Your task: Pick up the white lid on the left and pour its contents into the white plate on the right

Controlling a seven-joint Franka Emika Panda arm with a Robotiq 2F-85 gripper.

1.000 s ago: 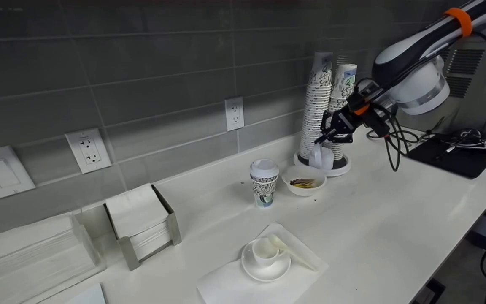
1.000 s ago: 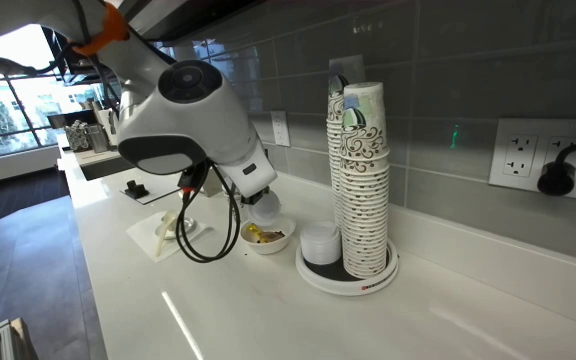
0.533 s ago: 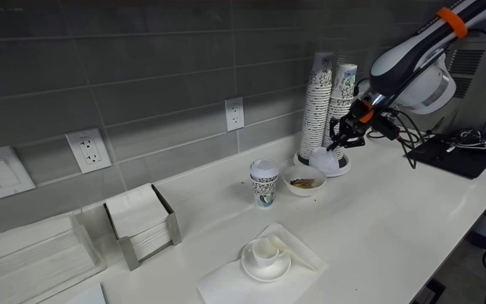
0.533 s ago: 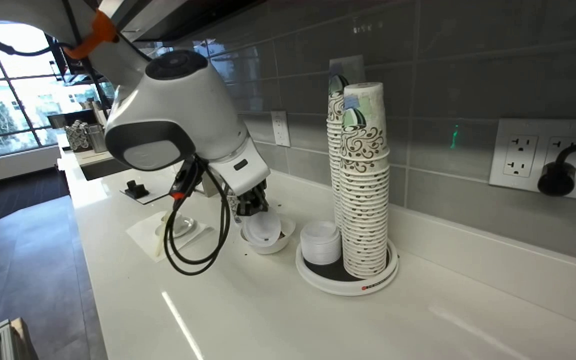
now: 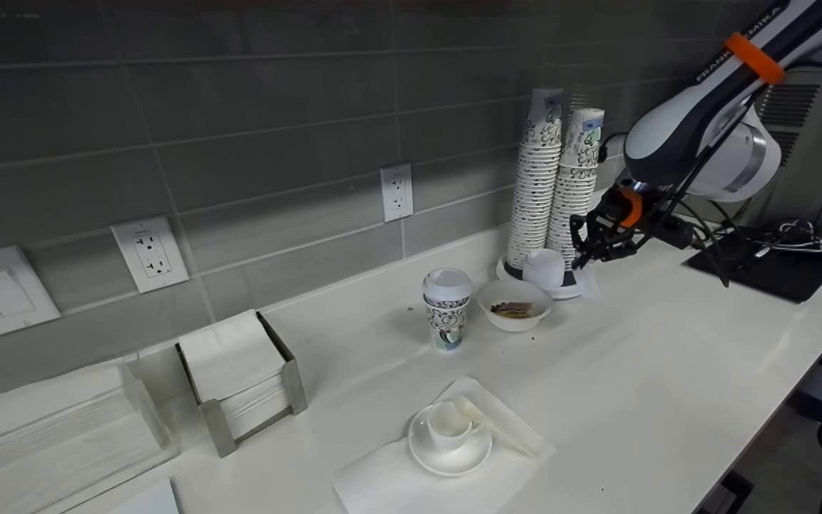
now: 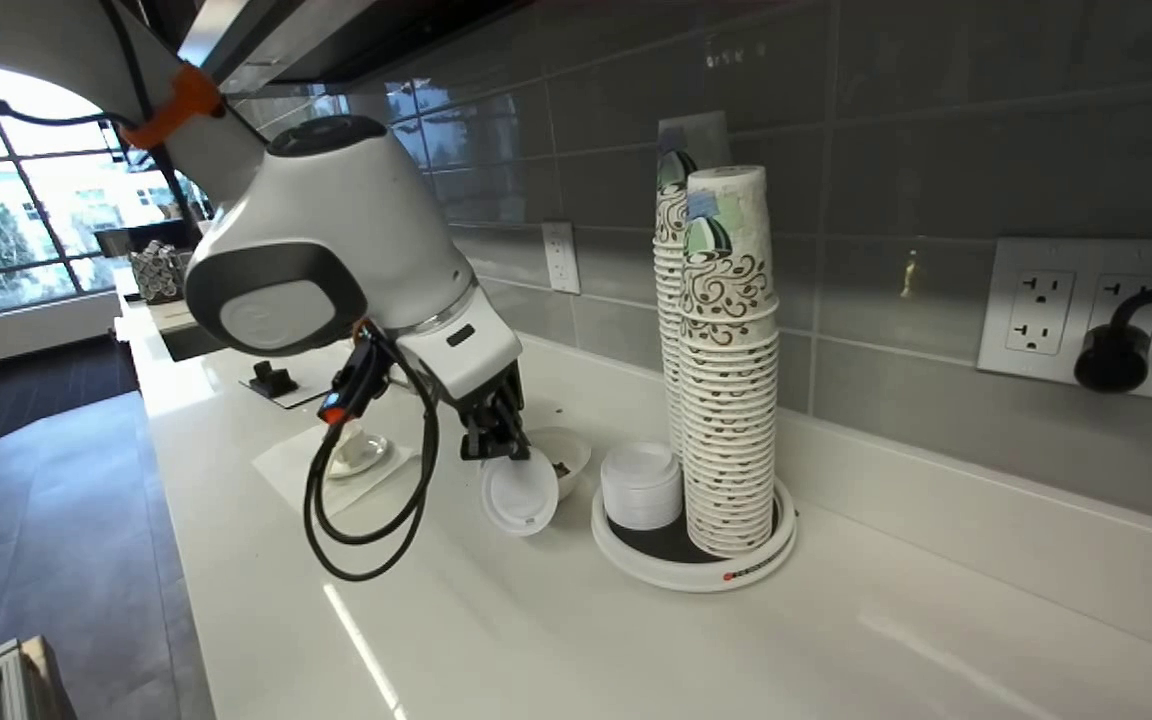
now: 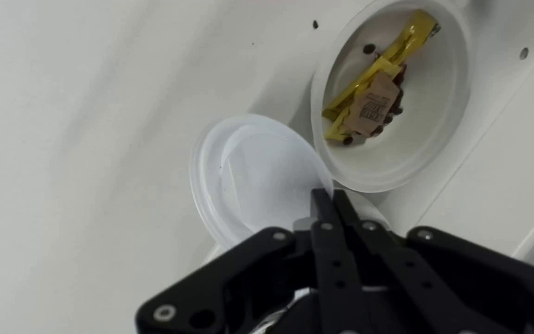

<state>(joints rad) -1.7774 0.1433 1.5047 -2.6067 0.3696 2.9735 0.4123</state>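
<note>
The white lid, round and shallow, hangs steeply tilted, held by its rim, just beside the white bowl. The bowl, low-walled and cream-tinged inside, stands upright, its floor partly covered.

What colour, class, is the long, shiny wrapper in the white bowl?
Mostly yellow; the wrapper shows best in the wrist view.
</note>
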